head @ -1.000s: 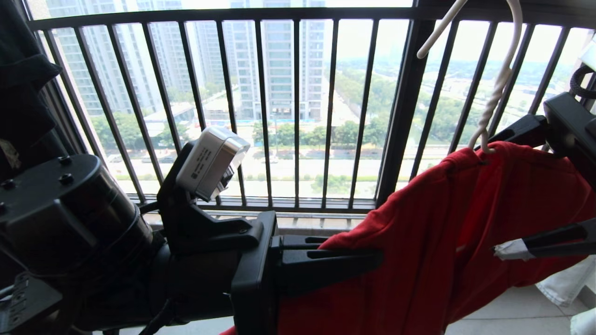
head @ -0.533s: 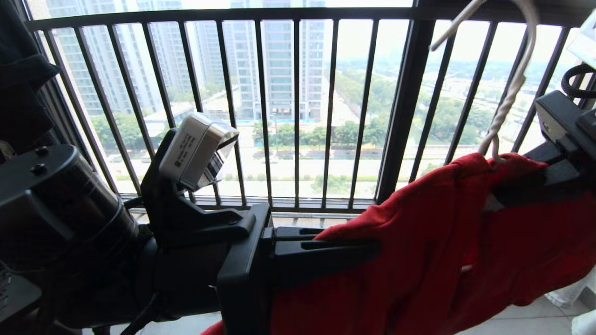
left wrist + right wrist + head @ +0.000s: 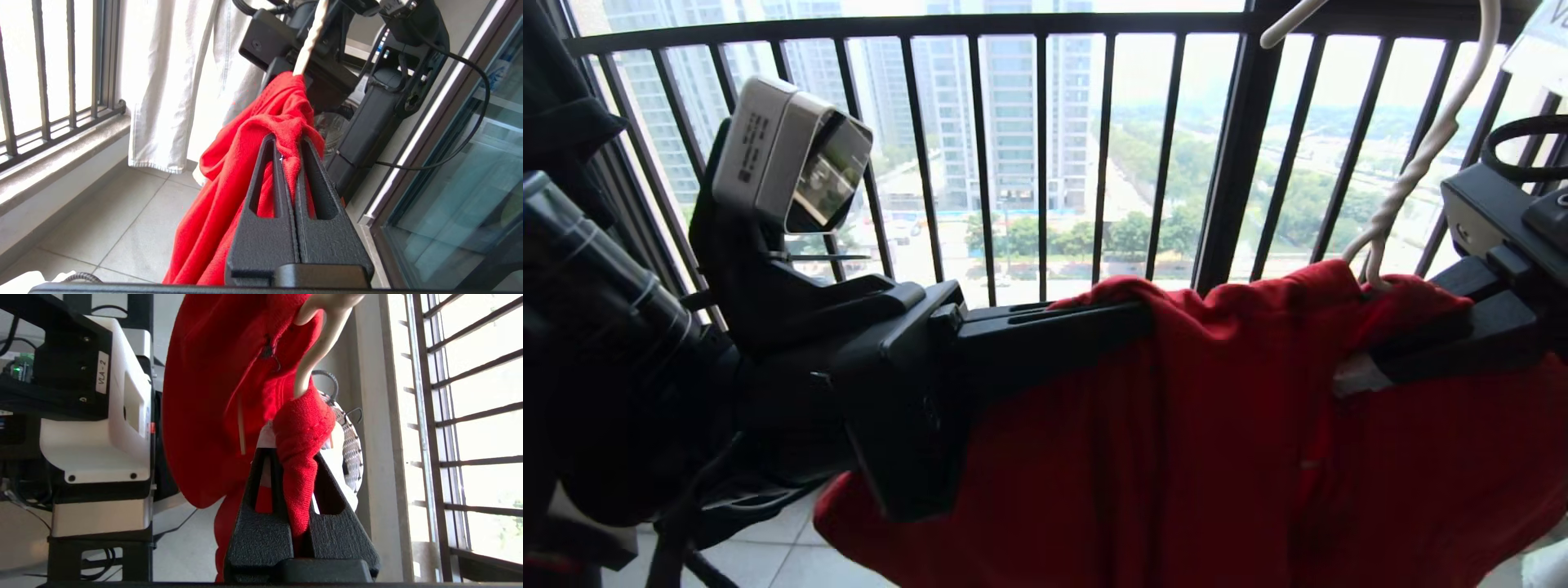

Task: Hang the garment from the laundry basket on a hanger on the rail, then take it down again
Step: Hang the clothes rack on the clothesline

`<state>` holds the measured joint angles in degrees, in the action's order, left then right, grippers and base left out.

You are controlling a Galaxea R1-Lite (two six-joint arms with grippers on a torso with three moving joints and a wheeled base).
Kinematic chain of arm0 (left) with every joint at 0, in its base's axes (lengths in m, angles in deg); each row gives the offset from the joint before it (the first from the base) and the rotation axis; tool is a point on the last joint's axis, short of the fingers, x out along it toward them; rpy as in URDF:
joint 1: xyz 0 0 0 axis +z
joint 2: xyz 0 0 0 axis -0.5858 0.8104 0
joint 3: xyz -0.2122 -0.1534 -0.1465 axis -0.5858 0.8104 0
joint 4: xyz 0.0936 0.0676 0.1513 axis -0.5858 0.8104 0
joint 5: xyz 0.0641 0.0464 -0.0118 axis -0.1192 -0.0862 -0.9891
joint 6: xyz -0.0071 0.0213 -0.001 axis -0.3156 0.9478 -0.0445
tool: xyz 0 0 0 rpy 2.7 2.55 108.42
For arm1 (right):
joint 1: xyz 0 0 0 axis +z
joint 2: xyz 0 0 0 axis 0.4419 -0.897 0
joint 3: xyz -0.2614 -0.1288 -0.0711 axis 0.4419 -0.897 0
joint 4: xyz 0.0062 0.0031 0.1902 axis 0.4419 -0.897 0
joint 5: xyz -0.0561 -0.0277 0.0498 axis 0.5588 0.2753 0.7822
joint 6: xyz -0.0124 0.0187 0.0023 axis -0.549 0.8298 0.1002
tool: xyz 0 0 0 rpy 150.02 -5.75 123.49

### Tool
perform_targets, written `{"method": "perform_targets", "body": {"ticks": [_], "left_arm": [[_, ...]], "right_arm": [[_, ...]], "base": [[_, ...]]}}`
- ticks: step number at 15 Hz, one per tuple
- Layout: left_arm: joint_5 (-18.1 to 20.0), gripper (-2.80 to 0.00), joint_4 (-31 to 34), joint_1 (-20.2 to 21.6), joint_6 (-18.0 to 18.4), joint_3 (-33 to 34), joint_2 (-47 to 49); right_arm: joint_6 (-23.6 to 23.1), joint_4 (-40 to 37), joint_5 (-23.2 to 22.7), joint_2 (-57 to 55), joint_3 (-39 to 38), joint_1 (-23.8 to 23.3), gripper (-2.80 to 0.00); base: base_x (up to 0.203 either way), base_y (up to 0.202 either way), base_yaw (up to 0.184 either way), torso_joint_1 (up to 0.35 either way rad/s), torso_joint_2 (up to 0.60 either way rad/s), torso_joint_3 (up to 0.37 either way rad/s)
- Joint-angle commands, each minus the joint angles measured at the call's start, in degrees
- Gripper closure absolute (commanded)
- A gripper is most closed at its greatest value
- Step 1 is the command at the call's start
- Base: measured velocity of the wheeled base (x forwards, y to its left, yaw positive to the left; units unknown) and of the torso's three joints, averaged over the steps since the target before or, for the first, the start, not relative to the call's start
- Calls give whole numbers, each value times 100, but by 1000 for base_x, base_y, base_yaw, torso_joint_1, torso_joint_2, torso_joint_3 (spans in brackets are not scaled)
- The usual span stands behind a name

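The red garment (image 3: 1217, 425) hangs stretched between my two grippers, in front of the window. My left gripper (image 3: 1147, 314) is shut on a fold at its left shoulder, and the cloth is pinched between the black fingers (image 3: 288, 141). My right gripper (image 3: 1347, 371) is shut on a bunched red fold (image 3: 292, 453) beside the collar. The thin white hanger (image 3: 1413, 163) rises from the neck opening, its twisted stem (image 3: 322, 343) just above the right gripper. The hook's top and the rail are out of view. A round mesh laundry basket (image 3: 353, 445) shows behind the garment.
The dark barred window railing (image 3: 1045, 163) runs close behind the garment. White trousers hang by the railing, and black cloth (image 3: 564, 122) hangs at the far left. A glass sliding door (image 3: 470, 183) is on one side, with tiled floor (image 3: 102, 220) below.
My right gripper, open around the collar a second ago, has shut on the cloth. My left gripper has risen, lifting the shoulder level. The hanger's hook has shifted right.
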<state>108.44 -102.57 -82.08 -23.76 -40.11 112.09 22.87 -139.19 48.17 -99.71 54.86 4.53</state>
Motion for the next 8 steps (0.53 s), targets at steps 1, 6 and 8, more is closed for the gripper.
{"method": "perform_targets", "body": {"ticks": [1,6,8], "left_arm": [[19,0,213,86,-19,-129,-97],[15,-95,1878,149,566,-502,-560],[15,-280,1878,149,569,-502,-569]], "right_arm": [[-16,-22,5,-5,23,28,0],[89,-22,14,13,23,185,0],[89,-20,27,32,23,266,0]], "base": [[0,0,0,0,0,0],[0,0,0,0,0,0],[0,0,0,0,0,0]]}}
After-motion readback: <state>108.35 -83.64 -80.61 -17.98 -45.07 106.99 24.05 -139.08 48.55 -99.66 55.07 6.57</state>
